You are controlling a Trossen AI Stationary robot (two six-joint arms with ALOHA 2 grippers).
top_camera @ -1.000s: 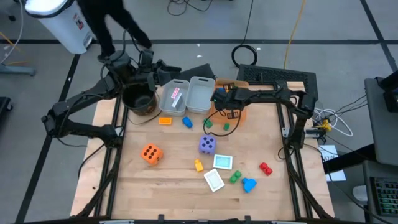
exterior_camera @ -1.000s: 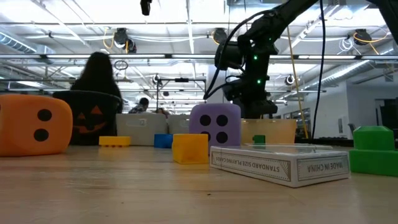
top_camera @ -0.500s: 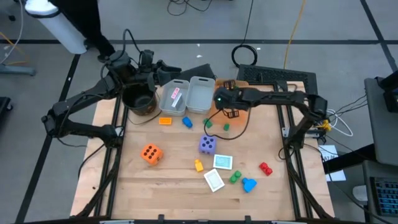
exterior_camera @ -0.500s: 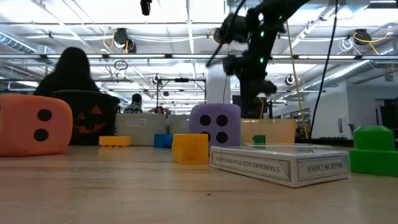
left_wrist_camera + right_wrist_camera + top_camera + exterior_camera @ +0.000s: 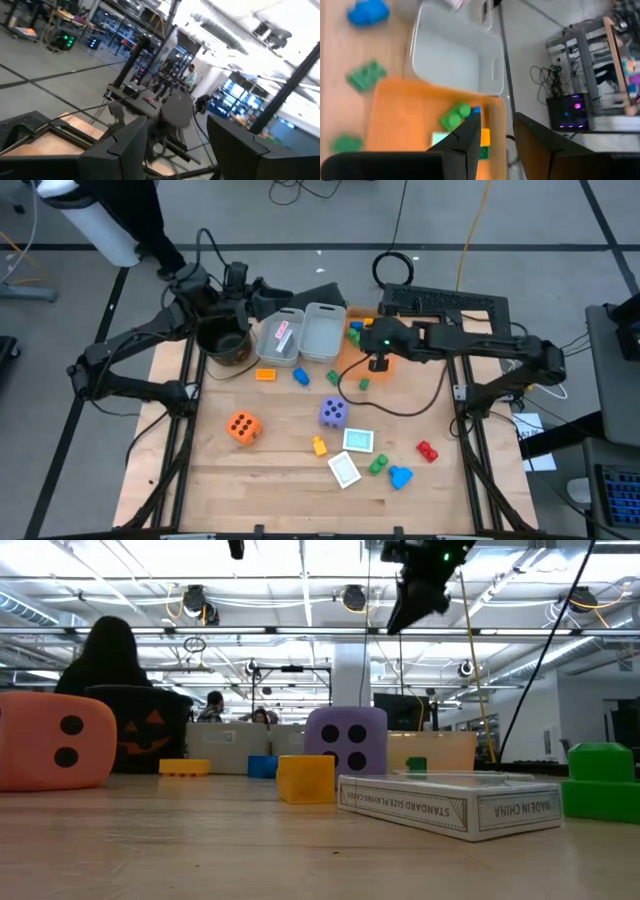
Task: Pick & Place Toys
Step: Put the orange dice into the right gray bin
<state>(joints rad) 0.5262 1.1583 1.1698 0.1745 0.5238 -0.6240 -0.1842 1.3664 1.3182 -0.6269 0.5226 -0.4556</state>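
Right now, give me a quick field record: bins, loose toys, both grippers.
orange bin: holds green, blue and yellow blocks
grey bins: the one beside the orange bin is empty; the other holds a small red-and-white item
loose toys: orange die, purple die, two cards, blocks scattered on the table
right gripper: above the orange bin, fingers apart, nothing between them
left gripper: waiting high above the table, open

Open-plan lab: ceiling ducts (image 5: 150,632), workstations (image 5: 240,735)
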